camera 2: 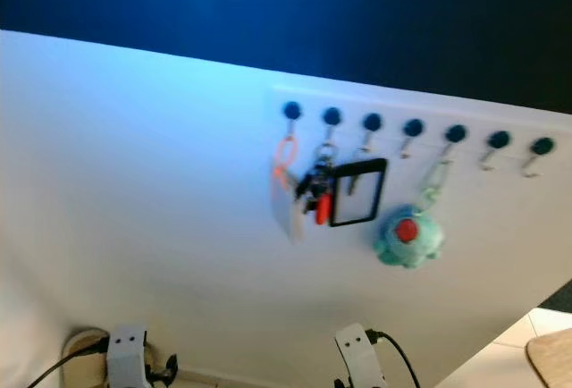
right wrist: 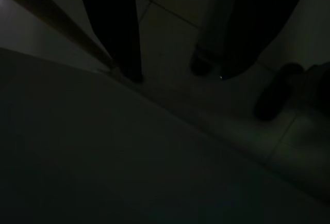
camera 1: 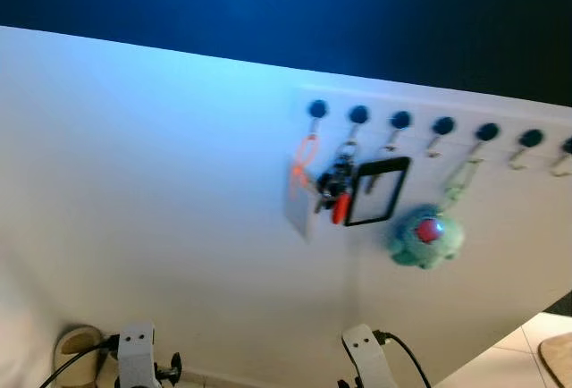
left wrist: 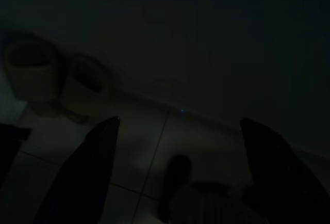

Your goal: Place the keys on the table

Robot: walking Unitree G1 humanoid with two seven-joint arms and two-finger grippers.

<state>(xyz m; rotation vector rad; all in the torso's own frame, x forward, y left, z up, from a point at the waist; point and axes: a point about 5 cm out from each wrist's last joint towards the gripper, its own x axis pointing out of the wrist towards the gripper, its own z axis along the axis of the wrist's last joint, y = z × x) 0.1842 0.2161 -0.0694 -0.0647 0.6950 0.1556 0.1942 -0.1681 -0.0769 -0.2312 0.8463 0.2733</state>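
A bunch of keys (camera 1: 337, 187) with a red fob hangs from a hook of a white wall rack (camera 1: 442, 126) with several dark blue knobs. It sits between an orange lanyard holding a pale card (camera 1: 302, 193) and a black-framed card holder (camera 1: 380, 191). Both arms hang low, far beneath the keys: left arm (camera 1: 136, 352), right arm (camera 1: 366, 352). In the dark left wrist view my left gripper (left wrist: 179, 125) is open over floor tiles. My right gripper (right wrist: 178, 74) is open too, pointing at the floor near the wall's base.
A teal plush ball with a red centre (camera 1: 426, 236) hangs from a hook right of the keys. A beige round object (camera 1: 76, 345) stands on the floor at the lower left. Pale floor tiles (camera 1: 527, 352) and a wooden edge (camera 1: 559, 357) lie at the lower right.
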